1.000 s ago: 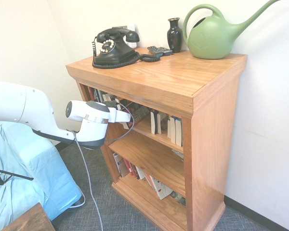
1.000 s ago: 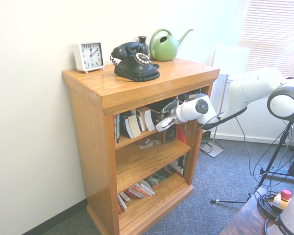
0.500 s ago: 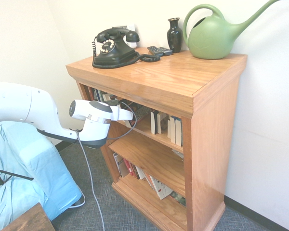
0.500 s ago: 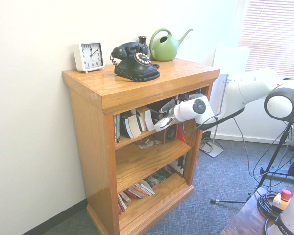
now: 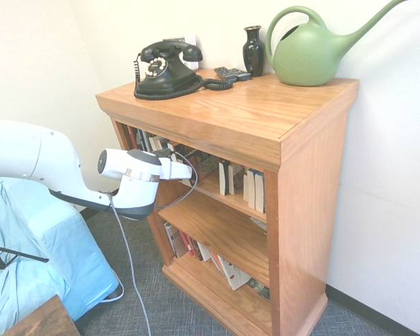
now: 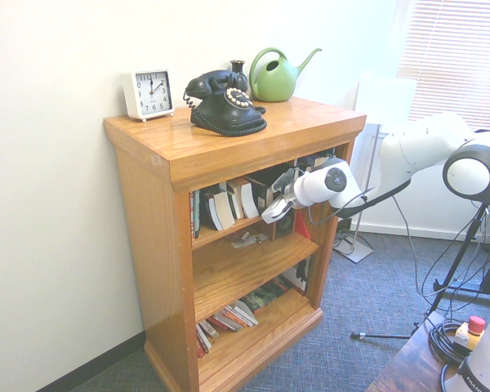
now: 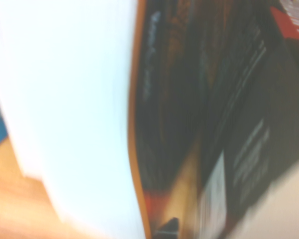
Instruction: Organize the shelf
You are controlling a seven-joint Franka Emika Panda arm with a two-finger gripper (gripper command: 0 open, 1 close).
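In the first exterior view, the waist-high orange-brown wooden bookcase point(image 5: 311, 210) stands against the wall, its thick top overhanging open tiers of paperbacks. On its top, a black rotary telephone point(image 5: 166, 72) sits toward the left end; a dark remote control point(image 5: 232, 74) and a glossy black vase point(image 5: 253, 51) are near the back edge, and a green plastic watering can point(image 5: 308, 54) is by the back right corner. The white robot arm point(image 5: 35, 155) reaches in from the left, its gripper point(image 5: 184, 171) at the upper tier's opening. In the second exterior view, a square white clock point(image 6: 149, 95) stands near the top's left edge, the telephone to its right. The gripper is in front of the upper-tier books point(image 6: 229, 202) — whether its jaws are released or clenched I cannot tell. Leaning books point(image 6: 226, 318) line the bottom tier. The wrist view is blurred: a pale block of pages point(image 7: 74, 109) beside dark covers point(image 7: 177, 99) — one edged in orange — with bare wood point(image 7: 15, 199) below part of the pages.
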